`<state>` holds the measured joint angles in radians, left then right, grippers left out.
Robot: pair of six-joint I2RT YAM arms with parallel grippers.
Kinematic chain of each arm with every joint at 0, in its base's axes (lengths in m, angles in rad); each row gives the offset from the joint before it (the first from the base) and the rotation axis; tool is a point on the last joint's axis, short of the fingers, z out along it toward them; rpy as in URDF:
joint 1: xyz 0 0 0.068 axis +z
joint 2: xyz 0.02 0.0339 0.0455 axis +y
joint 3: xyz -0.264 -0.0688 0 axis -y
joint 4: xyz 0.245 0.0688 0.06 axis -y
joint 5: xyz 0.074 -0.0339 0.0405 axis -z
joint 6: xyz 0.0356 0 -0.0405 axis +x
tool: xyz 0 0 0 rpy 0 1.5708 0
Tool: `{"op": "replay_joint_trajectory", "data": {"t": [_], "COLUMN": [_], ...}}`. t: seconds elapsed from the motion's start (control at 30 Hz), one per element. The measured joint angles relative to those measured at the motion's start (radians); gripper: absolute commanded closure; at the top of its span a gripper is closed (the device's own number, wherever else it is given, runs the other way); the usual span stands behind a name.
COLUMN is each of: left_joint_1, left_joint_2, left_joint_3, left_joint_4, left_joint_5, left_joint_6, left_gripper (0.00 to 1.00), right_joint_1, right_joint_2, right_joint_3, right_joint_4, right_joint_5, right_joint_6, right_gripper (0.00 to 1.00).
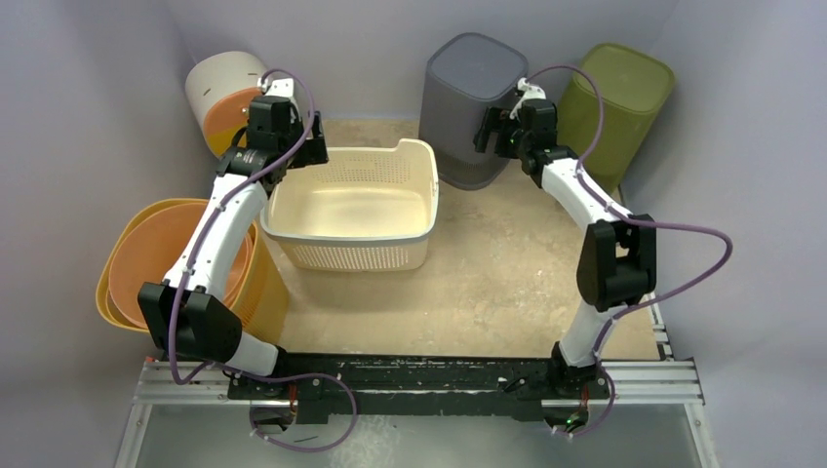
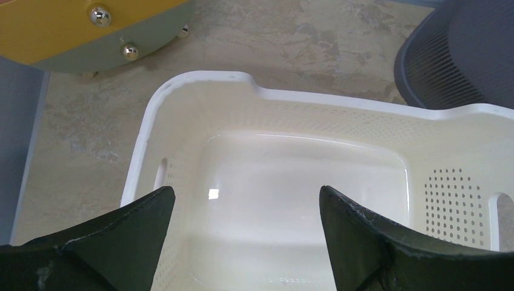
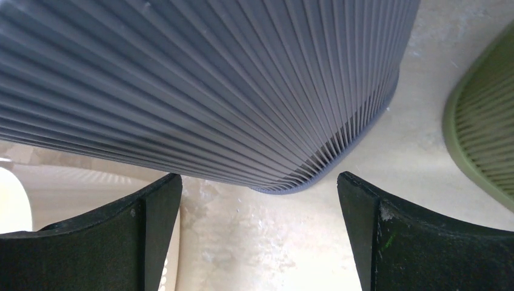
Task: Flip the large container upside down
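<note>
A cream perforated basket [image 1: 363,255] stands upright and empty on the table at centre left. It fills the left wrist view, where its rim [image 2: 200,77] shows. My left gripper [image 1: 310,149] hovers open over the basket's back left corner, holding nothing [image 2: 247,200]. A tall dark grey ribbed bin [image 1: 468,102] stands upside down at the back centre. My right gripper [image 1: 485,132] is open and empty right beside the bin's right wall, near its lower part [image 3: 259,188]; the ribbed wall [image 3: 212,79] fills that view.
An olive green ribbed bin [image 1: 619,97] stands at the back right and shows in the right wrist view [image 3: 485,133]. A yellow tub [image 1: 127,244] with an orange one inside sits at the left. A white and orange round bin [image 1: 219,83] lies at the back left.
</note>
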<state>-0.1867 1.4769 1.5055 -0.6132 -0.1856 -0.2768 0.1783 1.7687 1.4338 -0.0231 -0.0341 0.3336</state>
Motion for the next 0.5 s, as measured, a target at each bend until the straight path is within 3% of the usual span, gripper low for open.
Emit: {"op": "replay_joint_trajectory", "data": {"t": [0.5], "left_joint_1": [0.000], "left_joint_2": [-0.002], "left_joint_3": [-0.031], "left_joint_4": [0.006], "left_joint_5": [0.030], "left_joint_6": [0.011], "left_gripper": [0.14], "right_joint_1": [0.029], "right_joint_2": [0.134], "right_joint_3": [0.138], "right_joint_4": [0.015], "right_joint_5": [0.018], "right_joint_6": [0.003], "right_gripper": [0.00]}}
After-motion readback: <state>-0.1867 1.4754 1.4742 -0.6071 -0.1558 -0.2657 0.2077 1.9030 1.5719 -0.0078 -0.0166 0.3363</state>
